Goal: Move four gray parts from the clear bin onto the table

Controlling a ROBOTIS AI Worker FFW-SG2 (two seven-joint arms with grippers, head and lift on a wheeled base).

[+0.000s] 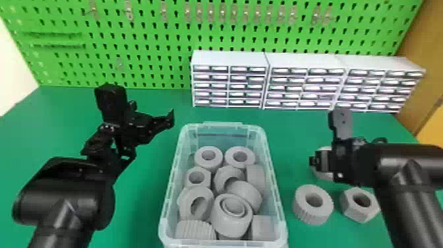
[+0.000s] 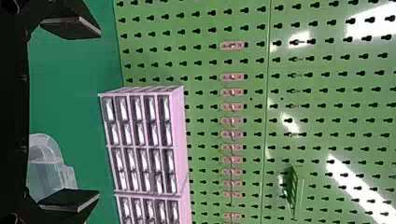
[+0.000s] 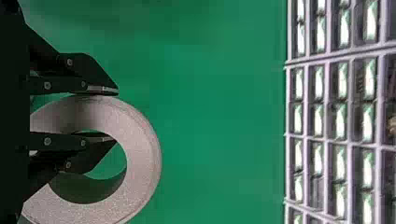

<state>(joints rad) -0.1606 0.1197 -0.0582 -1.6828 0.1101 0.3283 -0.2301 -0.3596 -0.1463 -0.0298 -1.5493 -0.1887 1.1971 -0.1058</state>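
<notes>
1. Broadly, the green table (image 1: 140,204) carries the whole job, with the pegboard (image 1: 148,43) rising behind it and the drawer cabinets (image 1: 296,86) along its far side, away from the work.
2. The clear bin (image 1: 279,211) sits near the middle, between both arms, presumably so either can reach in. Gray parts (image 1: 232,224) crowd it, some leaning on one another, which would make a rim or hole the sensible place to pinch.
3. The left gripper (image 2: 97,113) hangs beyond the bin's left side, its fingers wide apart and empty. It seems to be waiting there, out of the other arm's way.
4. The right gripper (image 3: 116,115) is narrow, over the table to the right of the bin. It pinches the wall of a gray ring (image 3: 142,158), one finger inside the hole and one against the outside; that grip suits a part too broad to span easily.
5. The arm covers much of that ring in the head view, so whether it touches the table cannot be told. Its spot behind the other two looks chosen to avoid knocking them.
6. The ribbed ring (image 1: 311,216) and the smaller hex nut (image 1: 352,211) rest on the table, just apart. With the held ring they would make three, leaving one more to fetch.
</notes>
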